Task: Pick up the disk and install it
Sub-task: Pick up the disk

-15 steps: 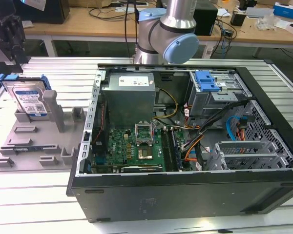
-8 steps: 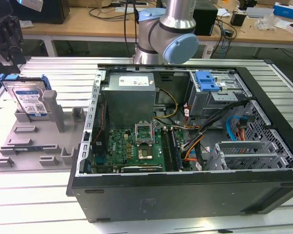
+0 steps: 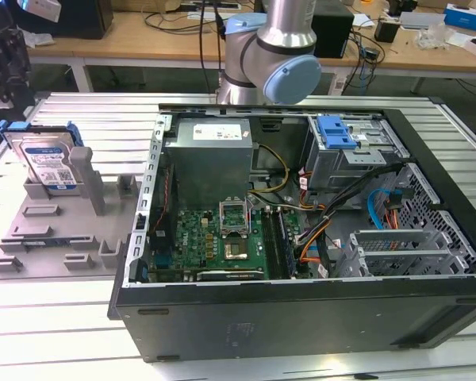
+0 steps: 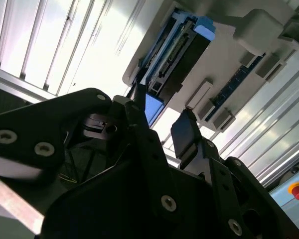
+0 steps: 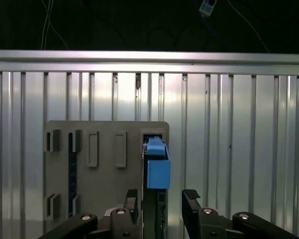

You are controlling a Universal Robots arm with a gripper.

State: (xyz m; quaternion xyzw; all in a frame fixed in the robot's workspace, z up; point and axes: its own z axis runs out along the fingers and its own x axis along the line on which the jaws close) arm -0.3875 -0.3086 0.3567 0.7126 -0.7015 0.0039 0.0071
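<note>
Exterior view: your flat silver-metal disk (image 3: 47, 159), blue plastic carrier (image 3: 25, 127), stands on edge in a grey plastic rack (image 3: 32, 238). Second wrist view: black hand (image 4: 162, 124) open, near it. First wrist view: fingers (image 5: 190, 201) flank its edge; probably rigid, dense, shock-sensitive; pinch the flat faces.

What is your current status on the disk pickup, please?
Hand open, empty. Silver rectangular hard drive with blue plastic carrier standing upright in grey plastic holder, untouched. Nothing seen between them.
</note>
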